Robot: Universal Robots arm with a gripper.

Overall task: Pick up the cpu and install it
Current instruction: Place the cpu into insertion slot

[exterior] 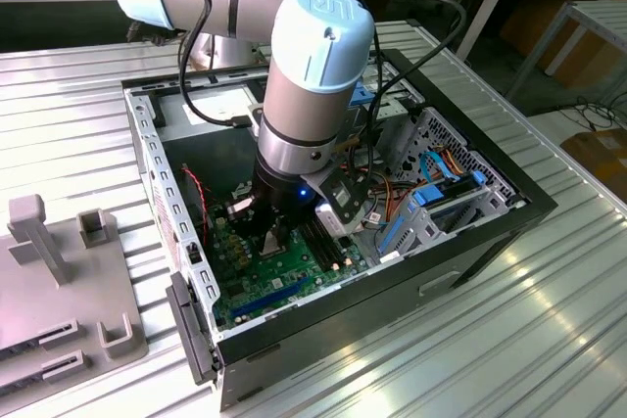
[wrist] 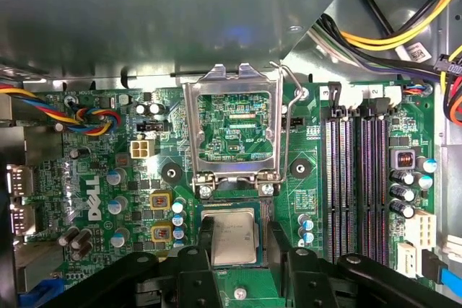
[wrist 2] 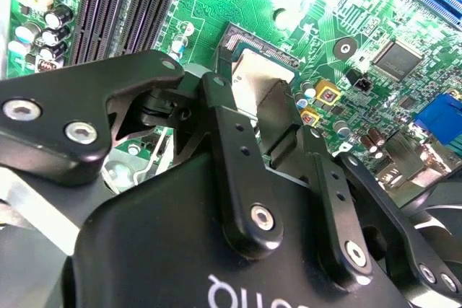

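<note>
The cpu [wrist: 234,236], a small square chip with a silver-grey top, lies level over the socket on the green motherboard [wrist: 108,178]. My gripper [wrist: 237,242] reaches down over it, its black fingers part open, not gripping it. In the second wrist view the cpu [wrist 2: 256,81] shows bright between the black fingers [wrist 2: 216,106] of the gripper [wrist 2: 254,99]. The hinged metal socket frame [wrist: 234,128] stands flipped open beside the socket. In the exterior view the gripper [exterior: 274,237] is low inside the open computer case [exterior: 470,232].
Long black memory slots [wrist: 357,178] run beside the socket. Bundles of coloured cables [wrist: 404,27] and a drive cage [exterior: 441,193] crowd the case's side at the exterior view's right. A grey fixture [exterior: 59,281] stands on the ribbed metal table outside the case.
</note>
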